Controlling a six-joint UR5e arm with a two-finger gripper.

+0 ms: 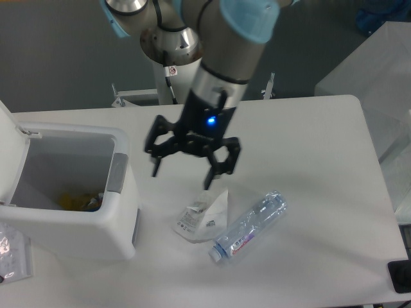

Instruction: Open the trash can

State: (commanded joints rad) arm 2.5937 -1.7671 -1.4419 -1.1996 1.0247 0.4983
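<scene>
trash can [77,212] lid [9,160] already swung up, opening looks done; gripper [182,173] fingers apart and empty over worktop [321,160], next move probably just retreat

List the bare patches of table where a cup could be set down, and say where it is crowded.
Free: the right side of the table, beyond the bottle, and the far strip behind the gripper. Crowded: the front middle, where a wrapper lies against the bottle, and the left, filled by the open trash can.
</scene>
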